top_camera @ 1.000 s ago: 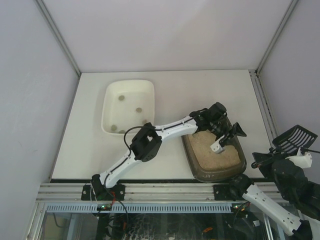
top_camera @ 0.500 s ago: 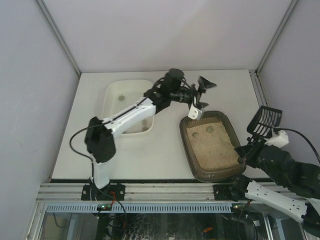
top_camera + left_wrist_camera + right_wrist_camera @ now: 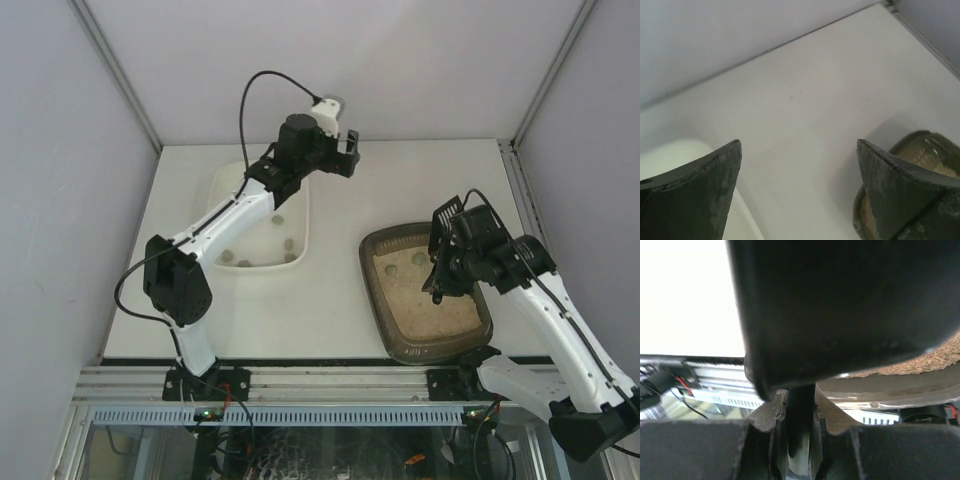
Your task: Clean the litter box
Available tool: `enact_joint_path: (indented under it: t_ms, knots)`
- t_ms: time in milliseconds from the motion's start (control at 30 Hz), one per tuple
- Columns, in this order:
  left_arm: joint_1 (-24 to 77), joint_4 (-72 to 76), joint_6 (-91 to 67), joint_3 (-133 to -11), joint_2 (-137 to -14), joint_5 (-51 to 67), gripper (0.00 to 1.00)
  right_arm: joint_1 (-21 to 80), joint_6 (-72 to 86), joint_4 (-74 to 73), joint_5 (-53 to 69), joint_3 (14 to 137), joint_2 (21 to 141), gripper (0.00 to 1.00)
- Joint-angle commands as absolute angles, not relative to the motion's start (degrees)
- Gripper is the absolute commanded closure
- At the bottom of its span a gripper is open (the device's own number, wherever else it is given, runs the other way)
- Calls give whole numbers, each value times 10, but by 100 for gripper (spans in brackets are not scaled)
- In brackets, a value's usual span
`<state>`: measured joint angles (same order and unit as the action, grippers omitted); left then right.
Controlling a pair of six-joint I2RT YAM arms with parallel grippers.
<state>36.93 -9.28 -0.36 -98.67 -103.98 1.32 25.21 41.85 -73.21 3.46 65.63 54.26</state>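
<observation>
The litter box [image 3: 425,300], a dark brown tray of tan litter, lies right of centre and holds two greenish clumps [image 3: 418,258]. My right gripper [image 3: 448,255] hangs over its far half, shut on the handle of a black slotted scoop [image 3: 446,213]. In the right wrist view the scoop [image 3: 850,305] fills the top, its handle is pinched in the gripper [image 3: 800,395], and litter [image 3: 940,360] shows behind. My left gripper [image 3: 345,160] is open and empty, raised past the white tub's far right corner. Its fingers [image 3: 690,200] frame bare table, with the litter box [image 3: 932,152] at lower right.
A white tub [image 3: 260,225] left of centre holds several small greenish clumps [image 3: 290,243]; its edge [image 3: 670,155] shows in the left wrist view. Grey walls close the table on three sides. A metal rail [image 3: 330,385] runs along the near edge.
The left gripper has swung from over the litter box to past the tub's far corner and opened wide. The right arm has brought the scoop in from the right edge to over the litter box.
</observation>
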Motion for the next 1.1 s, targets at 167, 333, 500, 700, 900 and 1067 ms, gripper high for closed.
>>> enact_joint_path:
  t_ms: [167, 333, 500, 700, 900, 1067]
  knots:
    - [356, -172, -388, -984, -1047, -162, 0, 207, 207, -786, 189, 660, 589, 100]
    - [357, -176, -486, -966, -1047, -159, 0, 190, 240, -832, 220, 634, 637, 100]
    - [360, -155, -574, -934, -1050, -132, 0, 181, 269, -864, 250, 615, 669, 100]
    - [370, -120, -626, -919, -1074, -100, 0, 175, 283, -839, 290, 612, 722, 100]
    - [374, -93, -645, -902, -1073, -89, 0, 177, 281, -809, 277, 613, 788, 100]
    - [374, -48, -628, -864, -1051, -96, 0, 173, 280, -800, 237, 628, 823, 100]
